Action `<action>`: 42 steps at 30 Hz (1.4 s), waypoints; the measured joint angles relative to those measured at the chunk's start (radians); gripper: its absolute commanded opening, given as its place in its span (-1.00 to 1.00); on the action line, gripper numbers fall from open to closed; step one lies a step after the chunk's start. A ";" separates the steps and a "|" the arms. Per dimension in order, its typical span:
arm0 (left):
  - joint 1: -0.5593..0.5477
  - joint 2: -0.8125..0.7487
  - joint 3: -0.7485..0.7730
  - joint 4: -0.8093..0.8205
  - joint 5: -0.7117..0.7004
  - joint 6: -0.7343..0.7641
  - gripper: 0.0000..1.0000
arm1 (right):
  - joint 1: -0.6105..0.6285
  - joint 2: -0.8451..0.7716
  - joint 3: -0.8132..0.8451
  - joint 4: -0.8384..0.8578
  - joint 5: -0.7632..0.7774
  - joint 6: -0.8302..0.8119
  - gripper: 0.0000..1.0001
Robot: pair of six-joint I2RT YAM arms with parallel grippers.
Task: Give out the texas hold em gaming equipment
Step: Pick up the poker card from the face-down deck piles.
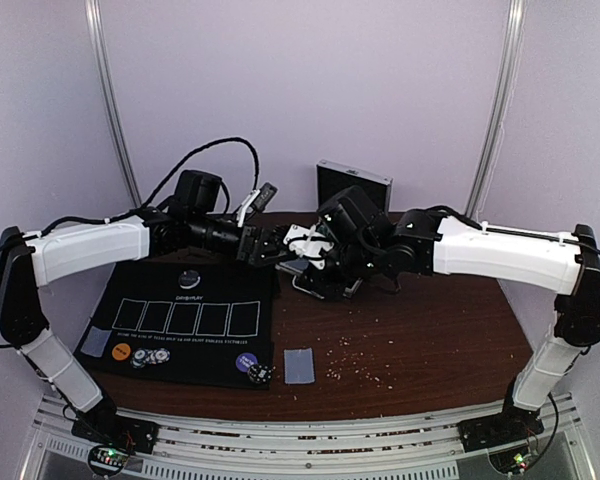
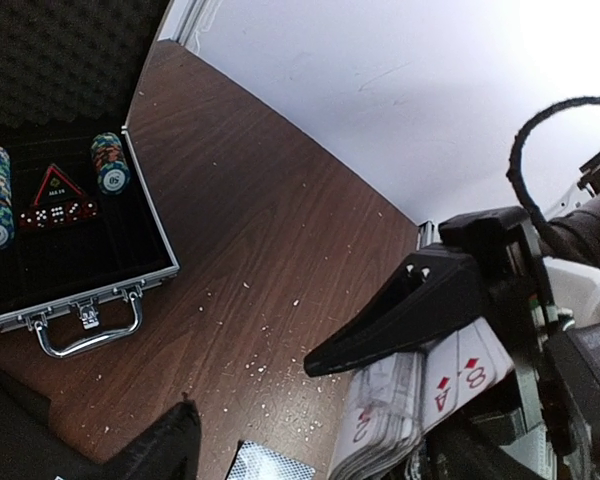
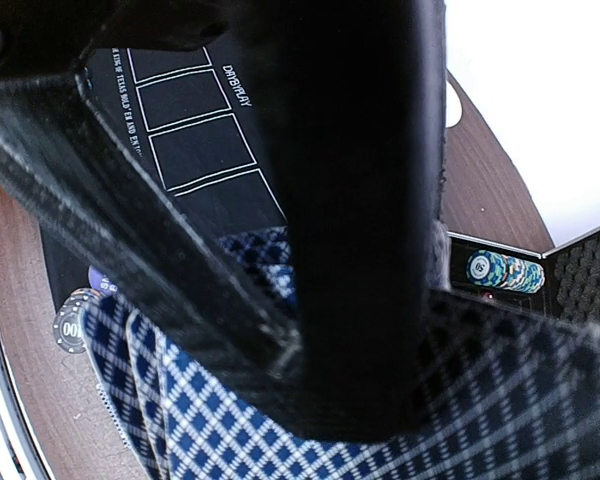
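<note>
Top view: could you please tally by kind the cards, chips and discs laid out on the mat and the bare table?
Face-down cards: 2
Striped chips: 5
Round discs, orange, purple, black: 3
Total: 10

1. On the black mat's (image 1: 185,320) near left corner, an orange disc (image 1: 121,352) and striped chips (image 1: 152,356) are set.
2. One card (image 1: 298,366) is laid just right of the mat.
3. Playing cards (image 1: 303,240) are clamped by the right gripper (image 1: 312,246) beyond its far right corner.
</note>
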 measured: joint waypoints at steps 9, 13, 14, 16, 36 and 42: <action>-0.018 -0.014 0.029 -0.079 -0.063 0.034 -0.12 | 0.000 0.001 0.000 0.000 0.002 0.000 -0.18; -0.018 -0.032 0.029 -0.108 -0.086 0.045 -0.25 | 0.000 0.005 0.000 0.001 0.003 0.000 -0.18; -0.018 -0.035 0.029 -0.114 -0.090 0.048 -0.25 | 0.000 0.005 0.000 0.001 0.003 0.000 -0.18; -0.018 -0.040 0.029 -0.129 -0.099 0.054 -0.25 | 0.000 0.007 0.000 0.001 0.004 -0.001 -0.18; 0.003 -0.053 0.055 -0.175 -0.086 0.091 -0.38 | 0.000 0.010 0.000 0.006 0.004 -0.016 -0.18; -0.012 -0.053 0.066 -0.170 -0.072 0.104 -0.82 | 0.000 0.010 0.000 0.000 0.006 -0.016 -0.18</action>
